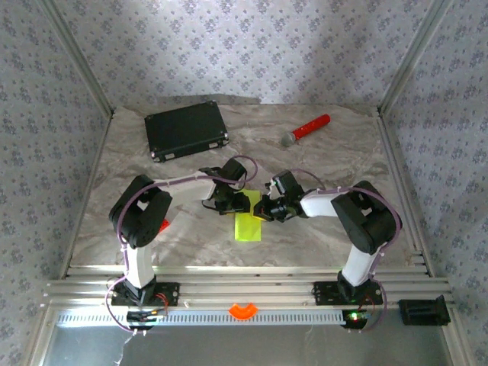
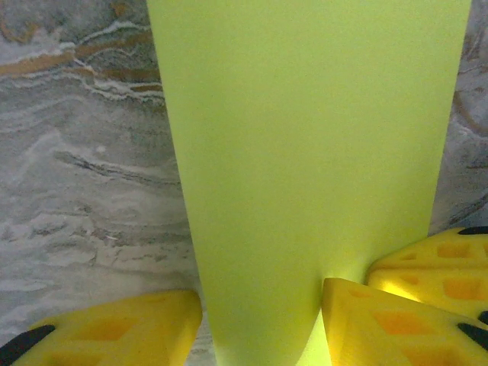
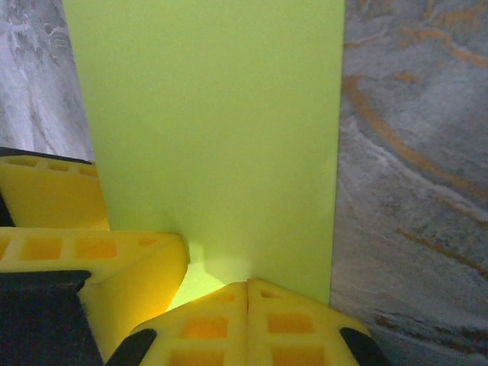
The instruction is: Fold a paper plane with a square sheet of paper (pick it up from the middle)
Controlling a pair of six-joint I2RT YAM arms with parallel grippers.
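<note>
Top camera: the paper [image 1: 248,226] is lying as a narrow lime strip on the marbled table [image 1: 328,164], near the middle, between the two arms. Its middle is sitting under the left gripper [image 1: 231,202] and right gripper [image 1: 265,207], which are crowding together there. A black case [image 1: 187,131] and a microphone [image 1: 306,128] are resting well apart at the back. Left wrist camera: the left gripper [image 2: 263,332] is standing partly open. The paper [image 2: 305,152] is running through the gap, with one finger [image 2: 389,324] touching it; I judge it is straddling, not clamping. A finger of the right gripper [image 2: 435,263] is sitting just beside. Right wrist camera: the right gripper [image 3: 248,320] is pressing its fingers together along one seam, and the paper's [image 3: 213,137] near edge is feeding into it, so I judge it is pinching the paper. Risks from here: with one side loose, any pull is likely to swing the paper and skew the crease. The close-packed fingers risk bumping and crumpling the edge, and a hard tug against the table risks tearing it.
</note>
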